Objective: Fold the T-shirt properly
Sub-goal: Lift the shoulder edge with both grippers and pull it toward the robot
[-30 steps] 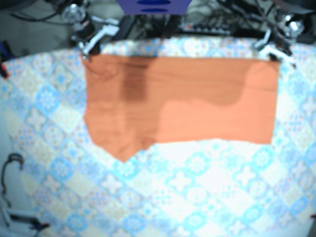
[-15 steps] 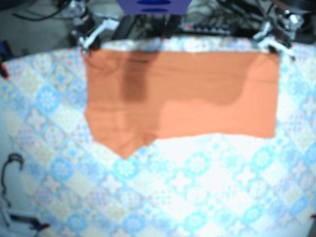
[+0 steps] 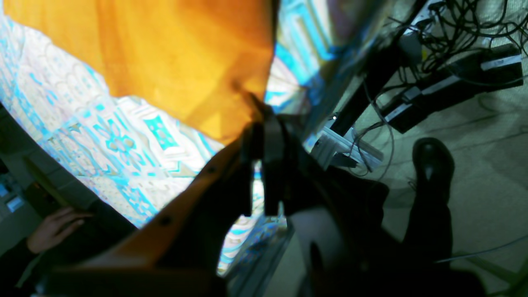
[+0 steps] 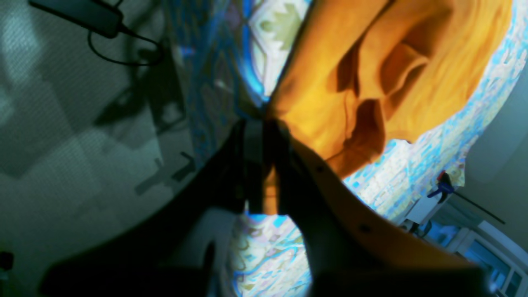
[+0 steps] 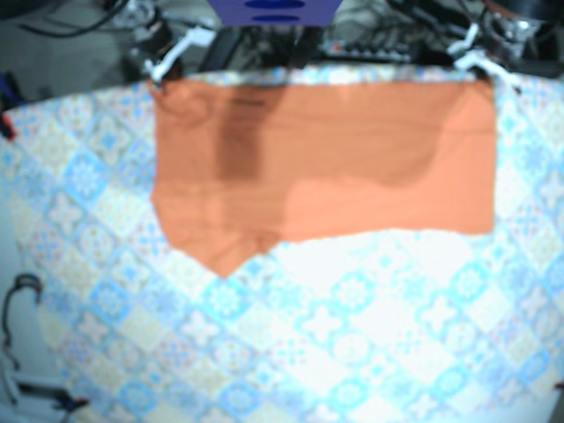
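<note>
Plainly, the T-shirt (image 5: 326,167) lies stretched between the two tools, its long axis running from one to the other along the worktop's (image 5: 352,352) rim. The left tool (image 5: 476,63) is pressed together on one corner of the cloth, and the right tool (image 5: 166,69) pinches the opposite corner. Both wrist views show orange fabric caught at the closed tips. From either tool the shirt spreads away across the worktop to a free hem well short of the opposite rim. On the right tool's side a pointed flap (image 5: 220,256) reaches further. Behind both tools the worktop drops off to floor (image 3: 486,173) and cables (image 3: 453,24), so there is no room there. All open room lies beyond the free hem. I judge the coming fold must carry the held edge that way, both arms moving evenly, each nearest its own corner.
</note>
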`<state>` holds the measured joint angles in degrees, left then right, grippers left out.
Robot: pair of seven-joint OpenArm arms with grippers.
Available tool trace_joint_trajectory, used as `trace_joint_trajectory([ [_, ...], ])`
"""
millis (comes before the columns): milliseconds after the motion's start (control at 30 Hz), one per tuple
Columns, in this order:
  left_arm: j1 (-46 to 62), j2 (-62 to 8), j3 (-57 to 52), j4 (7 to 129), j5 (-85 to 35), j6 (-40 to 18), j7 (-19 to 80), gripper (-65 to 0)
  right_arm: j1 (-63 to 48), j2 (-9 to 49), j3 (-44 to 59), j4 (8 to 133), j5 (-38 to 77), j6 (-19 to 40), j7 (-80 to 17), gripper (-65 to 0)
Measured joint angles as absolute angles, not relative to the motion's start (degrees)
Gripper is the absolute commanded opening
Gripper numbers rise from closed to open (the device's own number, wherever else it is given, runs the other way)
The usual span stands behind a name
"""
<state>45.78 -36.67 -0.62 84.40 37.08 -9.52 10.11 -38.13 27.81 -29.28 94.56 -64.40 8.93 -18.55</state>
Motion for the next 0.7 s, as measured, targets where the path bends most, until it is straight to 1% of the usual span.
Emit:
trace_joint_trajectory([
  [100,46.06,-36.64,-0.64,84.40,37.06,-9.52,9.78,-65.0,-38.15,27.81,-29.19,94.56,-64.38,8.97,-18.50,-60.9],
  [233,46.04,-36.67,-0.64,84.38,37.06,-9.52,9.78,-65.0,-38.15,29.26,-29.10,94.56,-64.07,8.99,-18.85,-60.9],
  [700,46.09,-36.69,-0.64,84.33,37.26,-9.52,9.61,-65.0,-38.09,29.34,-29.10,94.35,-64.01,8.99,-18.55,-60.9],
])
